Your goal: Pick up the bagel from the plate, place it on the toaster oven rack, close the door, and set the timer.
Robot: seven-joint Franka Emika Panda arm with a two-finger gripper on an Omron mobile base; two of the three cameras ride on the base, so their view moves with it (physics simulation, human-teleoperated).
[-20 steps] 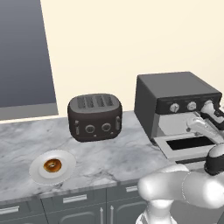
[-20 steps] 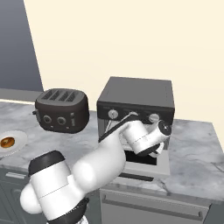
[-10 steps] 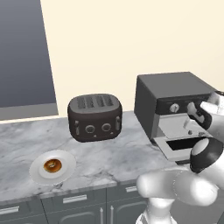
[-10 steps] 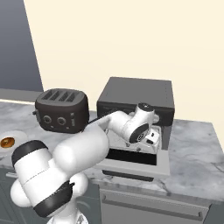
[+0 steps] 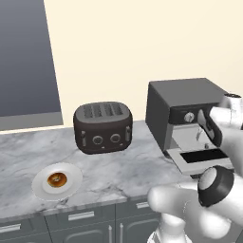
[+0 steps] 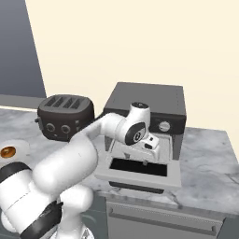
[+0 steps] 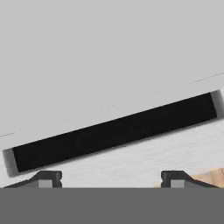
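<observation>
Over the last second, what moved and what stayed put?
The end effector swung from the oven's knob panel to the open door, its fingers opening wide with nothing held. The bagel stayed on the plate; the toaster didn't move.

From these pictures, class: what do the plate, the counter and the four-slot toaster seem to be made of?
Plate: plain glossy white, likely ceramic. Counter: grey-white with darker veins, looks like polished marble or an imitation. Toaster: dark brown, softly shiny shell with silver knobs, metal or plastic; the look leaves it open.
</observation>
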